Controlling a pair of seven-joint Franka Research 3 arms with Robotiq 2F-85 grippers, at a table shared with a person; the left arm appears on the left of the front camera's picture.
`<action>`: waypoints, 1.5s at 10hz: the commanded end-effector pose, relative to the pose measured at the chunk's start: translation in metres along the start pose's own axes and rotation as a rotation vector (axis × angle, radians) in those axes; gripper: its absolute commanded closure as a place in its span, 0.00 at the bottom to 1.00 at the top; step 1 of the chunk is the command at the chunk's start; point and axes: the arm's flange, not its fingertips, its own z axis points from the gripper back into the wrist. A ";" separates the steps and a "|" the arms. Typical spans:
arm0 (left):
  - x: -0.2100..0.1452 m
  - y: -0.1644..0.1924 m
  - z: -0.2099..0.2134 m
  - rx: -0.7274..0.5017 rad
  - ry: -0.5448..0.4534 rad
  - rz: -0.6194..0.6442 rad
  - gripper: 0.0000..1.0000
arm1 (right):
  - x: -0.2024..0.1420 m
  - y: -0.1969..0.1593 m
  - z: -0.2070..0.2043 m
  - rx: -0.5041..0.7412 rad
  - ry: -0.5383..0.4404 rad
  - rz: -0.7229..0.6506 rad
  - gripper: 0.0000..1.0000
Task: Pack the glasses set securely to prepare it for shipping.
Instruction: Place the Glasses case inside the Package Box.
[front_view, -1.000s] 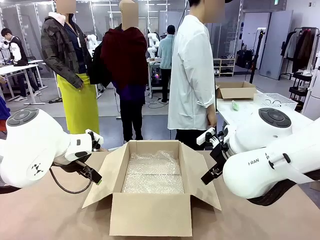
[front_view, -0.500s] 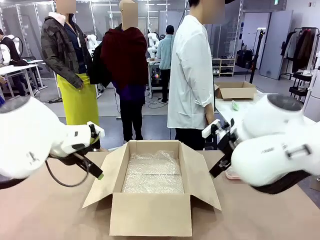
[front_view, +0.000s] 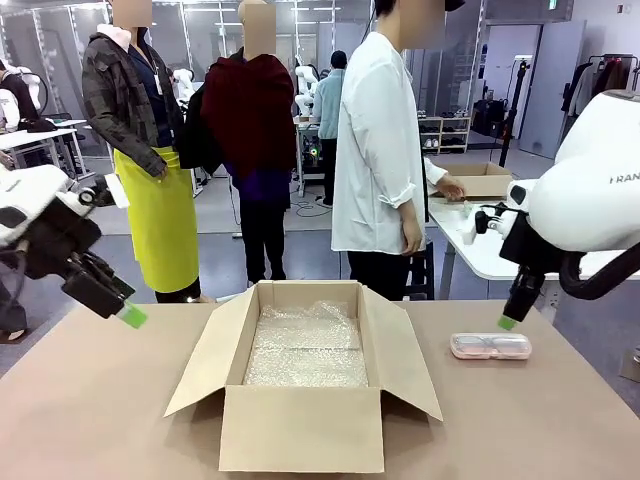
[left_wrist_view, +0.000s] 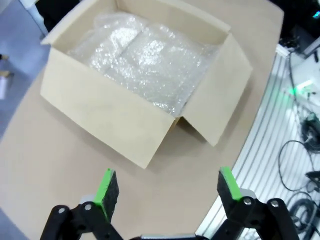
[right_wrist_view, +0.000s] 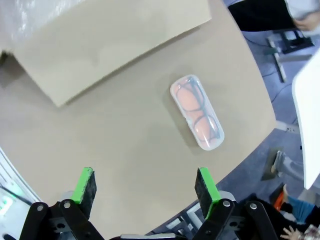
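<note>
Right pincer (front_view: 508, 322) hangs over the surface (front_view: 120, 420) with its jaws spread wide and nothing between them. There's the pink glasses case (front_view: 490, 346), lying flat on the surface out at 3 o'clock from the cardboard box (front_view: 300, 430), well clear of the right flap (front_view: 400, 360). In the front view the pincer's green tip shows at the case's 12 o'clock. In the right wrist view the case sits off at 1 o'clock from the green pads (right_wrist_view: 85, 185), slanted and untouched, with bare surface between. Dark-rimmed spectacles (right_wrist_view: 197, 112) show through its lid.

The box stands open in the middle with its flaps folded out and bubble wrap (front_view: 305, 350) lining the bottom. Left pincer (front_view: 125, 312) is out at the box's 9 o'clock, raised off the surface and angled down. In its own wrist view the jaws gape wide and empty, with the box at 12 o'clock beyond them.

At the box's 12 o'clock, past the far edge, a person (front_view: 380, 150) in a white shirt stands side-on. One hand (front_view: 452, 188) rests on a smaller carton (front_view: 485, 180) on a table behind.
</note>
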 end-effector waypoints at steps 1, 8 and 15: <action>-0.024 -0.019 -0.003 0.012 -0.034 -0.026 0.00 | 0.001 -0.018 -0.017 0.028 0.042 0.052 0.00; 0.002 -0.005 0.010 0.012 -0.018 -0.016 0.00 | 0.008 -0.056 -0.034 0.103 0.105 0.317 0.00; 0.002 -0.005 0.010 0.012 -0.018 -0.016 0.00 | 0.027 -0.132 -0.134 0.113 0.128 0.444 0.00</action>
